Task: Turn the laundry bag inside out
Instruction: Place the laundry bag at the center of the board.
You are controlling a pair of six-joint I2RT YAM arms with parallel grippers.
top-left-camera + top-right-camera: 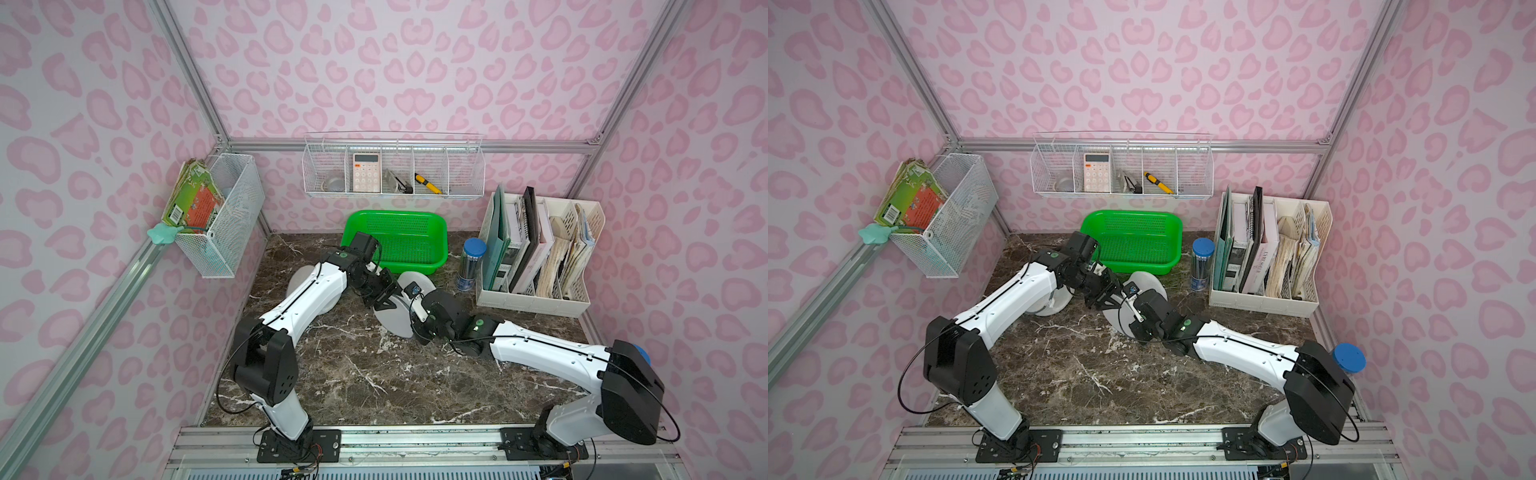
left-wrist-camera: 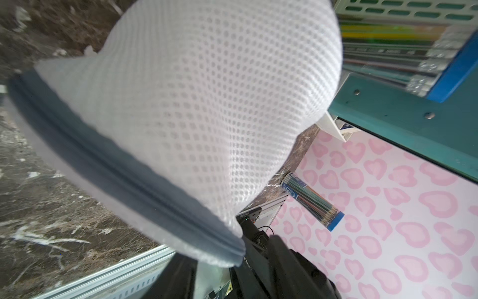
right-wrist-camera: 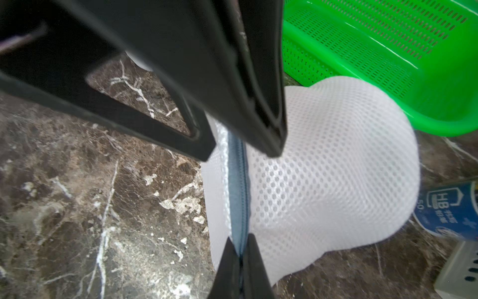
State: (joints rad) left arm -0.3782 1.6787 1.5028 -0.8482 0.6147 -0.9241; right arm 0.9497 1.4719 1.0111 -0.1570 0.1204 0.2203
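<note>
**Right wrist view: right end effector clenched on the bag's zip, left one spread**

Right wrist view first. You have the right end effector (image 3: 240, 256) with both fingertips pressed together on the grey zip band (image 3: 239, 194) of the laundry bag (image 3: 323, 168). The grip sits on the band itself. White mesh bulges out to one side of it.

Left end effector (image 3: 243, 152) reaches in from the opposite side. It is released, with the jaws standing apart, one tip on each side of the same zip band. It sits further along the band from the right pinch. You cannot tell from this angle whether either tip touches the cloth.

Left wrist view: domed mesh fills most of the frame, with the zip band running along its edge.

In both top views the bag sits mid-desk (image 1: 365, 374), between the two wrists and just in front of the green basket (image 1: 395, 213). Much of it is hidden under the wrists, so only mesh patches show. You cannot tell whether it rests fully on the desk.

A pencil tube (image 1: 471, 264) stands upright near the bag, beside the file organiser (image 1: 536, 299).

A white rounded shape (image 1: 298, 277) shows under the left forearm. You cannot tell whether it belongs to the bag.
</note>
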